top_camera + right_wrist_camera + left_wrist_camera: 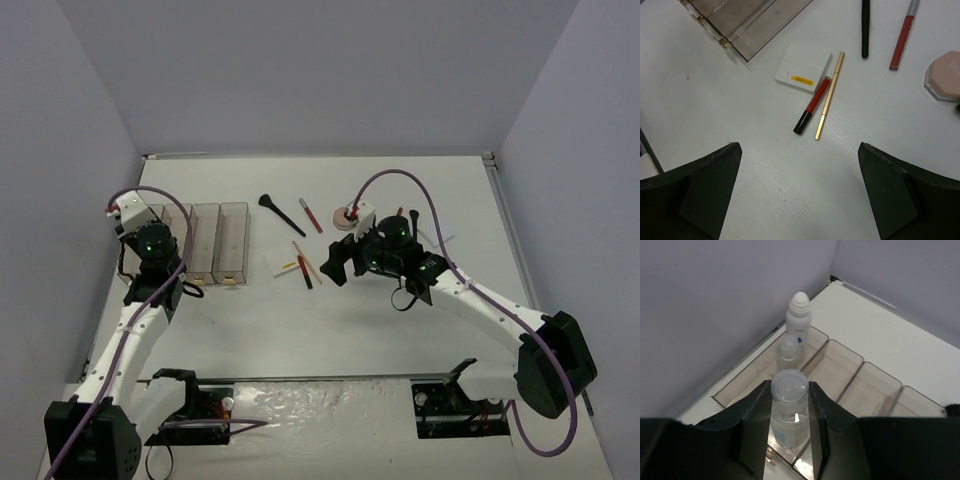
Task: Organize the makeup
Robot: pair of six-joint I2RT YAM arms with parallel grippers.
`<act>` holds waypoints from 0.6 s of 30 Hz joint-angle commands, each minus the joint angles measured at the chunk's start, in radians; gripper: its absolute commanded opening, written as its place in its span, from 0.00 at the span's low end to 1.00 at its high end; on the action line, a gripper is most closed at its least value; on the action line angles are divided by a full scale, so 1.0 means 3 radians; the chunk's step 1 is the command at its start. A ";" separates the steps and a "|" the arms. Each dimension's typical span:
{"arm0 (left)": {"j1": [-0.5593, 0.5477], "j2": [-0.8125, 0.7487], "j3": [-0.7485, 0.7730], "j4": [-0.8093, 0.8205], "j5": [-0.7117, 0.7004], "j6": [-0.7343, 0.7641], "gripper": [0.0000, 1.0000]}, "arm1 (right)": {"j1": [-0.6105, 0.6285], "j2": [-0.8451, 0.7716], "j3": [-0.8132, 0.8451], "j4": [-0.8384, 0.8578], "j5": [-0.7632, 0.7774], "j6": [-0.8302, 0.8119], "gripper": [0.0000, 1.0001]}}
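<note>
My left gripper (789, 390) is shut on a small clear bottle (788, 415), held upright over the leftmost clear bin (747, 382). A white-capped bottle (799, 320) and another clear bottle (789, 352) stand in that bin beyond it. My right gripper (799, 150) is open and empty above the table. Ahead of it lie a red tube with a black cap (812, 106), a gold pencil (829, 95) and a white pad (802, 72). Farther off lie a black brush (280, 213), a red pencil (310, 215) and a pink compact (344, 219).
Several clear bins (233, 243) stand side by side at the left of the table, and my left gripper (150, 245) is over the leftmost one. My right gripper (345, 262) is just right of the pencil cluster (305, 265). Walls enclose the table on three sides.
</note>
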 commanded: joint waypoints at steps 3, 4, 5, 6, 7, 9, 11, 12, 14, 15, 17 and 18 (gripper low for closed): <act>0.0686 0.0454 0.0316 0.0697 0.0132 -0.0260 0.00 | 0.0008 -0.0199 -0.0024 0.0300 -0.0042 0.0117 1.00; 0.0765 0.0532 0.0316 0.0793 0.0154 -0.0278 0.00 | 0.0008 -0.0213 -0.0027 0.0303 -0.0039 0.0119 1.00; 0.0821 0.0615 0.0316 0.0883 0.0148 -0.0268 0.00 | 0.0008 -0.0220 -0.0030 0.0307 -0.0039 0.0119 1.00; 0.0865 0.0711 0.0322 0.0980 0.0148 -0.0254 0.00 | 0.0008 -0.0221 -0.0040 0.0320 -0.0045 0.0122 1.00; 0.0911 0.0814 0.0338 0.1060 0.0157 -0.0226 0.00 | 0.0009 -0.0220 -0.0047 0.0329 -0.0054 0.0125 1.00; 0.0990 0.0999 0.0379 0.1190 0.0214 -0.0161 0.00 | 0.0013 -0.0207 -0.0051 0.0335 -0.0070 0.0129 1.00; 0.1058 0.1148 0.0426 0.1317 0.0327 -0.0150 0.00 | 0.0013 -0.0181 -0.0046 0.0333 -0.0074 0.0119 1.00; 0.1061 0.1155 0.0443 0.1322 0.0332 -0.0149 0.00 | 0.0013 -0.0180 -0.0046 0.0333 -0.0075 0.0119 1.00; 0.1092 0.1358 0.0507 0.1360 0.0350 -0.0127 0.00 | 0.0009 -0.0122 -0.0035 0.0333 -0.0060 0.0118 1.00; 0.1092 0.1403 0.0497 0.1374 0.0344 -0.0116 0.00 | 0.0012 -0.0111 -0.0032 0.0333 -0.0059 0.0114 1.00; 0.1094 0.1489 0.0462 0.1511 0.0303 -0.0108 0.00 | 0.0010 -0.0056 -0.0031 0.0334 -0.0063 0.0110 1.00; 0.1096 0.1534 0.0446 0.1546 0.0291 -0.0108 0.00 | 0.0012 -0.0032 -0.0031 0.0337 -0.0068 0.0112 1.00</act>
